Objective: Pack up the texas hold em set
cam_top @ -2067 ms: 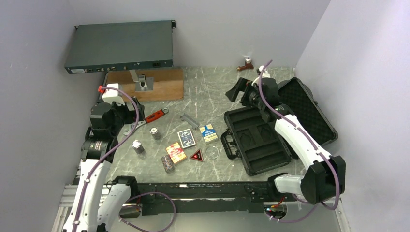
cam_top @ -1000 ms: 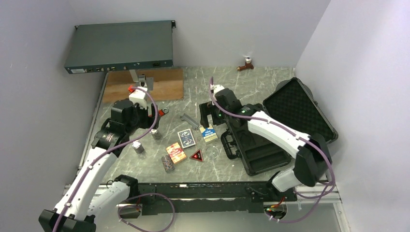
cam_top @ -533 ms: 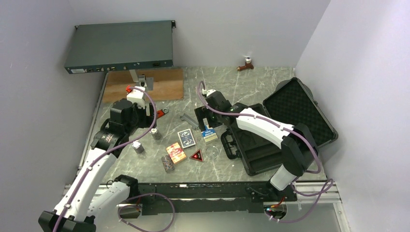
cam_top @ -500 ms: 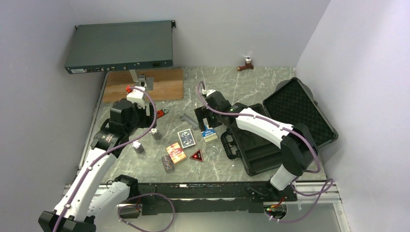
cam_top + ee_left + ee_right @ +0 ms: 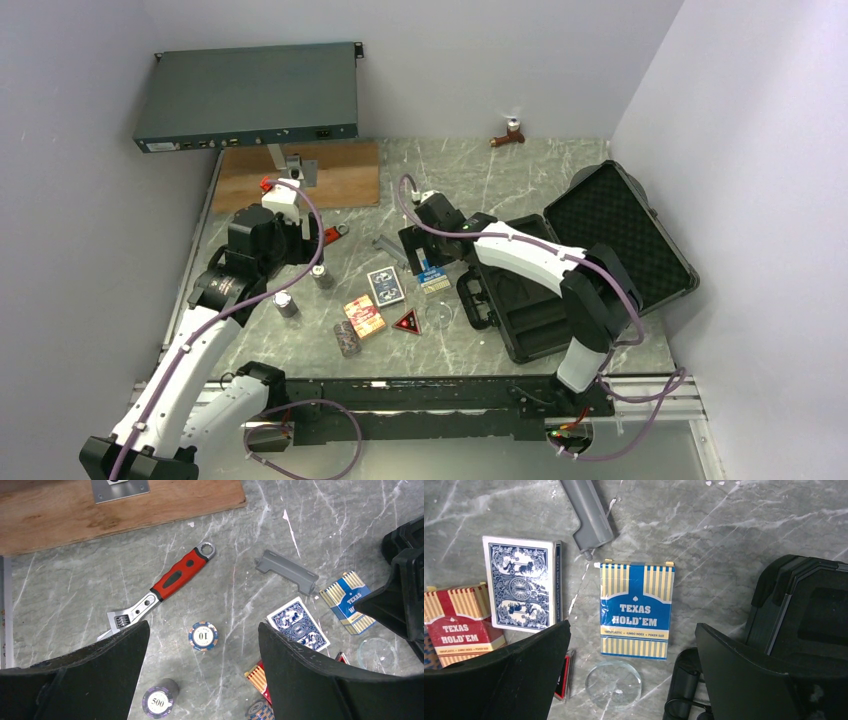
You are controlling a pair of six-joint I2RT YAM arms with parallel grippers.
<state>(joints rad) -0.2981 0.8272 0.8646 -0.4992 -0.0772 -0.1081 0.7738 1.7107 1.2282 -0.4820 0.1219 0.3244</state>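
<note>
Case [image 5: 530,320]: was left open at the right of the table [image 5: 450,170], nothing packed yet.
Left end effector [image 5: 202,630]: was swung out over the 10 chip stack [image 5: 203,635], wide, empty.
Right end effector [image 5: 631,630]: was brought across above the blue-yellow card box [image 5: 636,612], wide, empty, so pickup looked next.

The table [image 5: 60,590] looks like smooth grey stone with white veins. The board [image 5: 60,515] is matt wood. The wrench [image 5: 164,586] has a bright metal head and a red-and-black plastic grip. The card box [image 5: 636,610] is printed paperboard. The disc [image 5: 613,684] is clear and glossy. The case [image 5: 804,610] is matt black plastic.
</note>
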